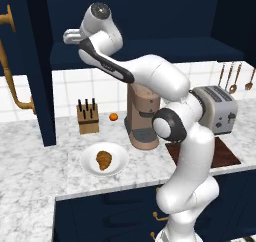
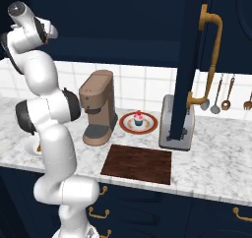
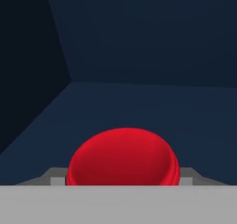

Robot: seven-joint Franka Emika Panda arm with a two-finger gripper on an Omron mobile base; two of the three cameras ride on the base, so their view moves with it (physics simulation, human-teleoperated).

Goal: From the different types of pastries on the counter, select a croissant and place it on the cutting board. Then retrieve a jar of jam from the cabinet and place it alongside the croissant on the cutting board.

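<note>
The jar of jam point(image 3: 122, 156) sits right in front of my hand camera, a red dome low on the dark navy floor of the cabinet point(image 3: 139, 56), with the back wall well behind it and a side wall off to the left, leaving open floor behind and beside it. My fingertips flank the jar at the very bottom of the hand view, but I cannot tell whether they are touching it or merely either side of it. In the left base view my arm point(image 1: 150, 76) reaches up and left into the open cabinet above the counter point(image 1: 35, 161). Below, the croissant point(image 1: 104, 159) still lies on a round white plate point(image 1: 87, 166) near the counter's front edge, left of the coffee machine point(image 1: 142, 118). The cutting board point(image 2: 138, 163) lies bare along the front edge, in front of the toaster point(image 2: 170, 129). The cupcake point(image 2: 139, 118) sits on a red-rimmed plate point(image 2: 125, 126) behind the board. A knife block point(image 1: 87, 117) and a small orange fruit point(image 1: 113, 117) stand near the back wall.
</note>
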